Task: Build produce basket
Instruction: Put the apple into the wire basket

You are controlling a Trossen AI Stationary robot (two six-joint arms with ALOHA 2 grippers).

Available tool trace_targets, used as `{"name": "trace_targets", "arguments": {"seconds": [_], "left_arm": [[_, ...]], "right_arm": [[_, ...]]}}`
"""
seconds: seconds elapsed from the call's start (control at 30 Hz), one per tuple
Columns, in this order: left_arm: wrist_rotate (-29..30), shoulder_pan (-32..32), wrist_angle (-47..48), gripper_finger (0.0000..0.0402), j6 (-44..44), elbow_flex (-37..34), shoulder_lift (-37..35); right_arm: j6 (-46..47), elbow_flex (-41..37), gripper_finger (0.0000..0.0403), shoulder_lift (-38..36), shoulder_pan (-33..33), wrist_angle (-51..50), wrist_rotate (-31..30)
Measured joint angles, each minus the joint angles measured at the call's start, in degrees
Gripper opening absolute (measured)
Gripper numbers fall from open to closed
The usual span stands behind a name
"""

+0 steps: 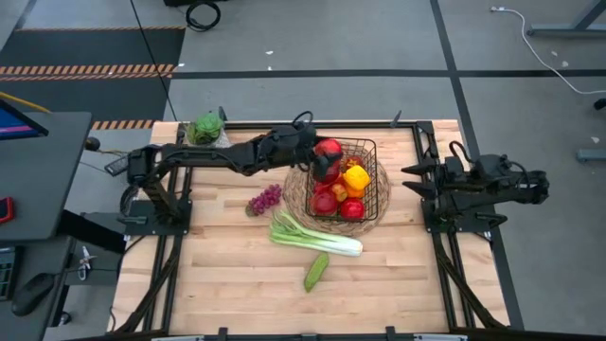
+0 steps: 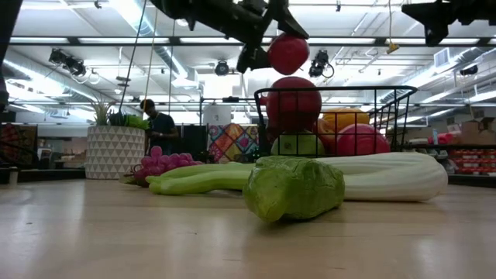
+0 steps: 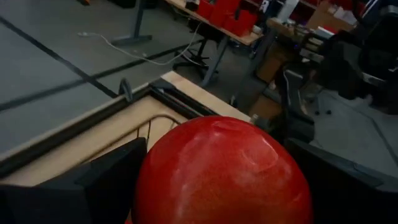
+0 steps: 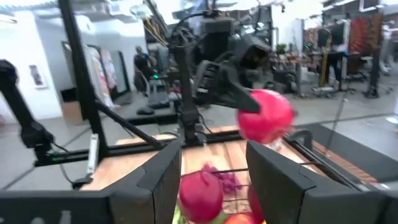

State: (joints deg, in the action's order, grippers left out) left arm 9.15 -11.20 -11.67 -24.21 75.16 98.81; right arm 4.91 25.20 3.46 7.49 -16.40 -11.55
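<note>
1. The basket (image 1: 365, 152) sits on a round straw mat (image 1: 301, 194) at the counter's (image 1: 227, 284) far middle, holding red apples, a yellow pepper (image 1: 357, 177) and an orange; the fruit underneath is hidden.
2. The left hand (image 1: 325, 156) hangs above the basket's left part, clamped on a red apple (image 2: 288, 53) that fills its wrist view.
3. Grapes (image 1: 265, 199), a leek (image 1: 312, 237) and a cucumber (image 1: 316, 270) lie on the counter nearer.
4. The right hand (image 1: 409, 180) waits at the right edge, fingers apart, holding nothing.
5. A potted plant (image 1: 205, 128) stands far left.
</note>
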Motion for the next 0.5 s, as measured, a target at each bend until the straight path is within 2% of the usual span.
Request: {"name": "trace_targets", "arguments": {"seconds": [0.13, 0.2, 0.3, 0.5], "left_arm": [[0.0, 0.1, 2.9, 0.0378, 1.9, 5.0, 2.9], [0.0, 0.2, 4.5, 0.0378, 2.6, 7.6, 4.7], [0.2, 0.2, 7.2, 0.0378, 3.3, 10.2, 7.0], [0.2, -0.8, 6.7, 0.0378, 3.9, 12.6, 10.8]], "right_arm": [[0.0, -3.6, 0.0187, -3.3, 0.0, 3.6, 1.2], [2.2, -5.5, 0.0187, -2.8, 0.0, 6.3, -0.9], [7.2, -9.4, 0.0187, -1.8, 0.0, 16.7, -5.7], [5.3, -19.0, 0.0187, -2.1, 0.0, 32.0, -2.2]]}}
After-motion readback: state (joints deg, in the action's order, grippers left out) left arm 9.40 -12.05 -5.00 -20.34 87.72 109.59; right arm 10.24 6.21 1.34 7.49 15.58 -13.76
